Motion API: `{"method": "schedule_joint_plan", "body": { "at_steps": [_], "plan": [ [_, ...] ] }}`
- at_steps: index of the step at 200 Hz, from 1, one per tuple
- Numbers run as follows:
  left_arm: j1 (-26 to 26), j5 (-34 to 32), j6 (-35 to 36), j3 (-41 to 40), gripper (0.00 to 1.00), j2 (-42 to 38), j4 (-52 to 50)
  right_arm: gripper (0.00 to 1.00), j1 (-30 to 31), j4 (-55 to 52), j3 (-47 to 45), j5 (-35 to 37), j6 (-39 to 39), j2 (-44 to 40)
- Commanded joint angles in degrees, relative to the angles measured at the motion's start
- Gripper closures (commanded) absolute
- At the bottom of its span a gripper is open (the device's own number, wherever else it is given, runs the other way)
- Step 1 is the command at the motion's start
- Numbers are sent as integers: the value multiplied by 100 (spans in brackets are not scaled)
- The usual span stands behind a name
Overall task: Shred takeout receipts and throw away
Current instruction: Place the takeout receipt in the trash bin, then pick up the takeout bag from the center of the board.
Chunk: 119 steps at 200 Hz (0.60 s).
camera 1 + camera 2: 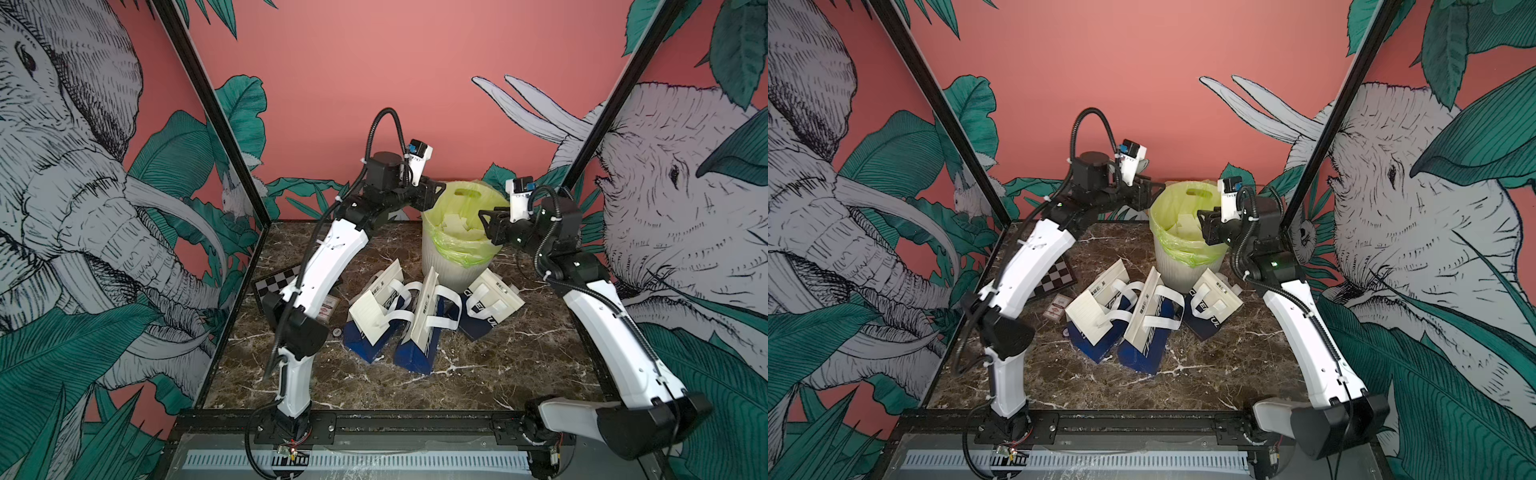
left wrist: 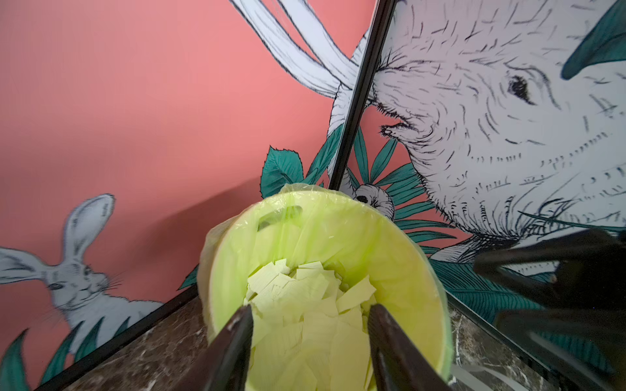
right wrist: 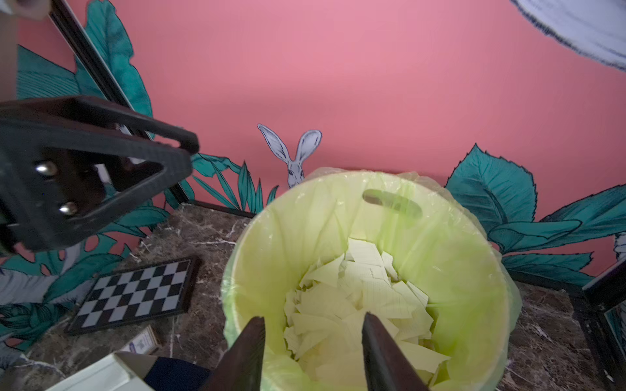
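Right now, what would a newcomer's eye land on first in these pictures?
The white bin with its bright green liner stands out at the back of the marble table, heaped with torn receipt pieces. The left gripper and right gripper hang at its mouth from either side, jaws apart and empty. In front of the bin lie three white-and-navy tote bags in a cluster.

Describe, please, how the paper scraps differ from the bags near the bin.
The paper scraps are small, torn and piled inside the bin; the bags are large, whole and lie on the table. The scraps are pale throughout; the bags are white and navy with handles. Neither is being held.
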Motion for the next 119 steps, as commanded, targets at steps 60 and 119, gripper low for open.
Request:
{"method": "schedule_joint_plan", "body": {
  "at_steps": [60, 119],
  "plan": [
    [53, -504, 732, -3408, 40, -2643, -1821, 51, 1926, -215, -958, 531, 817, -957],
    [67, -244, 761, -4144, 57, -2689, -2198, 52, 2893, 82, -1475, 959, 1259, -1058]
  ]
}}
